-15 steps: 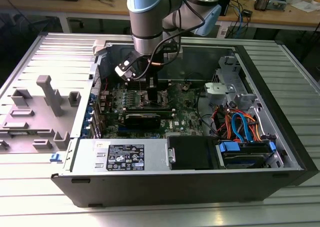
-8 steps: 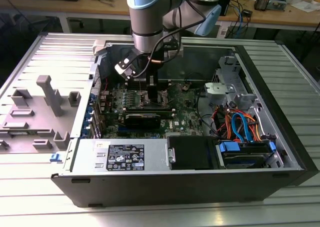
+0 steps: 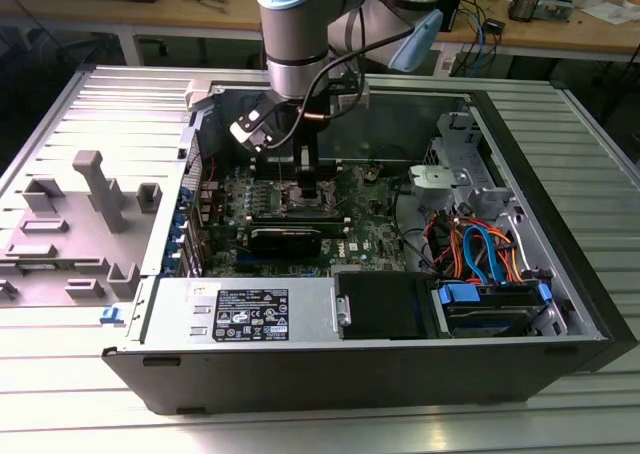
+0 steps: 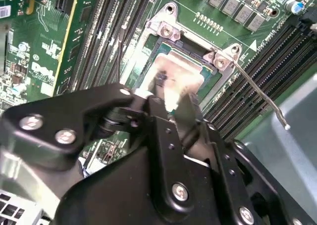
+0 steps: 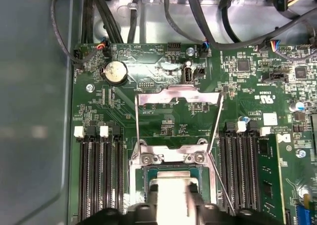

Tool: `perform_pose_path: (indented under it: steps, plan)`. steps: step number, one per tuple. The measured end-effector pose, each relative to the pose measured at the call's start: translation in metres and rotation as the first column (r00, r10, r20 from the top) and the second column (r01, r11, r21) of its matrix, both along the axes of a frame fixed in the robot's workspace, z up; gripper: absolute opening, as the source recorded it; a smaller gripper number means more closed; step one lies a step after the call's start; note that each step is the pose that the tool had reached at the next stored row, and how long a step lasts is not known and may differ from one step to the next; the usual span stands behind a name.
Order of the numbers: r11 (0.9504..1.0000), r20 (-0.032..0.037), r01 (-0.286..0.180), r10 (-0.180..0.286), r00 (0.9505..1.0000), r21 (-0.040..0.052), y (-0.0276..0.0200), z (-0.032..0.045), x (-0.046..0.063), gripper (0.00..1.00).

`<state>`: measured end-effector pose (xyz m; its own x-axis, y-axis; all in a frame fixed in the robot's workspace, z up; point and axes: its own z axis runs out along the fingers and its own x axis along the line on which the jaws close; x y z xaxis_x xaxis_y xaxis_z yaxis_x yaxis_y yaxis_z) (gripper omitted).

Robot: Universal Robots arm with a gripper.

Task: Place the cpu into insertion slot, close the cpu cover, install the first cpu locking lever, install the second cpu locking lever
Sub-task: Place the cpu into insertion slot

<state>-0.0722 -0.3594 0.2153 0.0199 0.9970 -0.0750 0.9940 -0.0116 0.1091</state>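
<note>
Robot arm reaches down into an open PC case on a ribbed metal table, the gripper low over the motherboard. In the second wrist view the gripper has its fingers closing in on the cpu, not yet pinching the silver chip. The cpu sits directly over the insertion slot; can't tell whether it is seated or just above it.

The cpu cover is folded back, open, lying toward the coin battery. Two wire locking levers are up and unlatched, one each side of the slot; one lever juts out close beside the gripper body. Black memory slots flank the socket on both sides, hemming in the approach.

In the exterior view, the black graphics card lies just in front of the gripper, the power supply nearer the camera, and orange & blue cables bunch at the exterior view's right. A grey fixture stands outside the case at the exterior view's left.
</note>
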Motion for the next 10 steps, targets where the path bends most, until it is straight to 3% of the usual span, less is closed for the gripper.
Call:
perform_pose_path:
  steps: [1,3,8,9,10]
  plan:
    - [1.0000,-0.0002,0.000,0.000,1.0000,0.0001,0.0000,0.0014,0.0001,0.35]
    - [1.0000,-0.0013,0.000,0.000,1.0000,0.0000,0.0000,0.0062,0.0005,0.11]
    - [1.0000,-0.0013,0.000,0.000,1.0000,0.0001,0.0000,0.0069,0.0006,0.11]
    - [1.0000,-0.0040,0.000,0.000,1.0000,0.0012,-0.0001,0.0070,0.0007,0.11]
    - [1.0000,-0.0203,-0.001,0.001,0.9998,0.0045,0.0000,0.0069,0.0006,0.11]
